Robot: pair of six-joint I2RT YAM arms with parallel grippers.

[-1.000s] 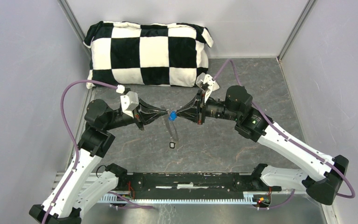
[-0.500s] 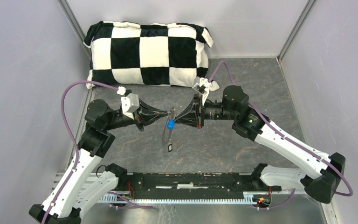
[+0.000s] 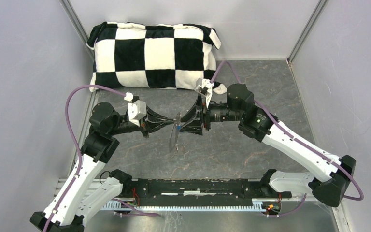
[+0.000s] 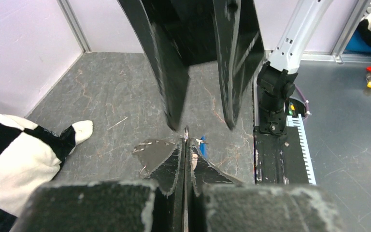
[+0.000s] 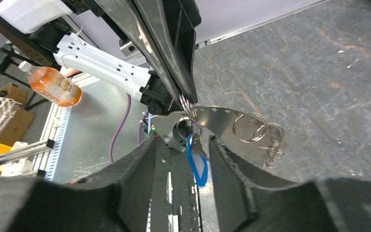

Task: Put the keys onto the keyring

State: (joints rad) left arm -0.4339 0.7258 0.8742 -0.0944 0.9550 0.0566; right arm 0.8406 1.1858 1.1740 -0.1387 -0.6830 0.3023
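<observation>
Diffuse, even overhead lighting; only faint, soft shadows fall on the grey bench [image 3: 251, 82]. The overhead view is sharp except for the blurred keyring between the grippers. In the wrist views the nearest parts of the left gripper [image 4: 186, 141] and right gripper [image 5: 182, 142] appear dark and blurred; the background is crisp.

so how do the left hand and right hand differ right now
The left hand is shut, fingers pressed together; the right hand stands open with a clear gap. The left hand pinches the thin silvery wire keyring; the right hand grips nothing, though the blue-headed key hangs between its fingers. Both are black, two-fingered, and face each other tip to tip above the grey table.
</observation>
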